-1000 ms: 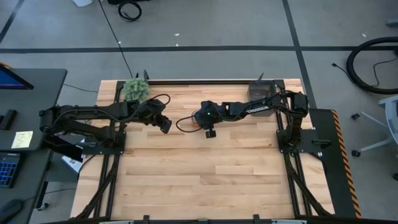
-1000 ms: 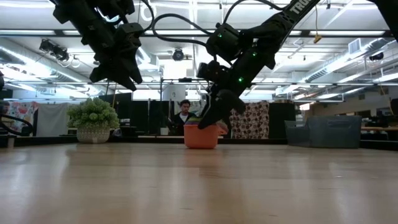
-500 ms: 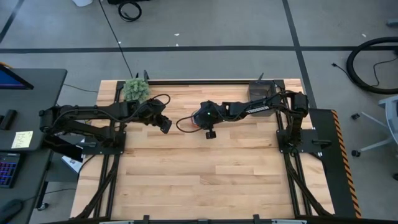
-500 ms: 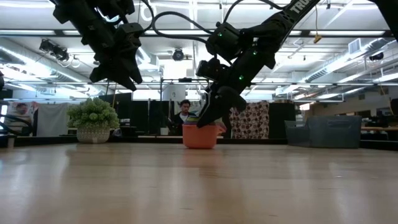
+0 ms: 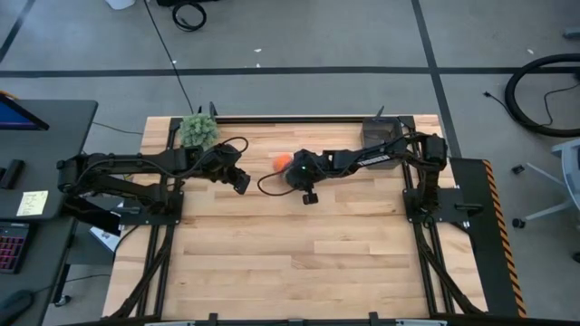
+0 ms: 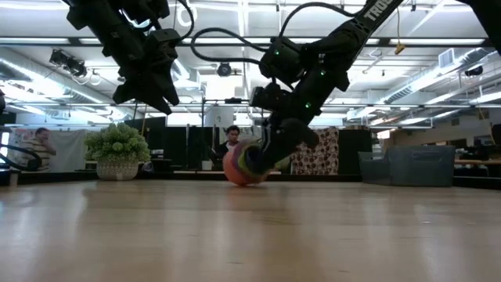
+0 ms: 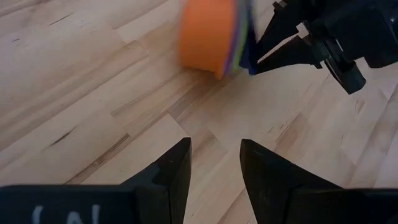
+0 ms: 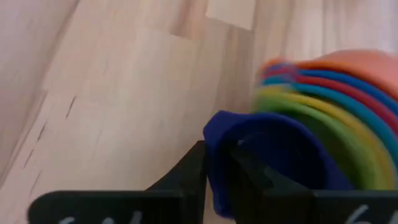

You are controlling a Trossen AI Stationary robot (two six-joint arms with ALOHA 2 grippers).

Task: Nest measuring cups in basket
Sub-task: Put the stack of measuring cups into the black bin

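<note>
The measuring cups (image 6: 243,166) are nested into one stack with the orange cup outermost, in the middle of the table toward the far edge (image 5: 282,162). The stack lies tipped on its side, orange bottom (image 7: 208,37) toward the table's left. My right gripper (image 8: 217,168) is shut on it from the right. My left gripper (image 7: 214,162) hangs open in the air left of the stack (image 5: 243,184), touching nothing. The dark grey basket (image 5: 379,136) stands at the far right. My right gripper pinches the rim of the innermost dark blue cup (image 8: 214,146) between its two fingers, one finger (image 8: 255,180) toward the bowl and one (image 8: 186,174) outside. The fingers slant down from the table's right. The stack is tilted over, its orange side (image 6: 239,180) low on the table.
A fuzzy green plant ball (image 5: 198,131) sits at the far left corner. The wooden table (image 5: 299,254) lies bare toward the near edge. Behind the table, in the low view, people (image 6: 229,145) stand in the room.
My right gripper's fingers have drawn together on the stack's rim. The stack, upright a second ago, has tipped onto its side, and its orange bottom has swung toward the table's left. My left gripper has kept still.
</note>
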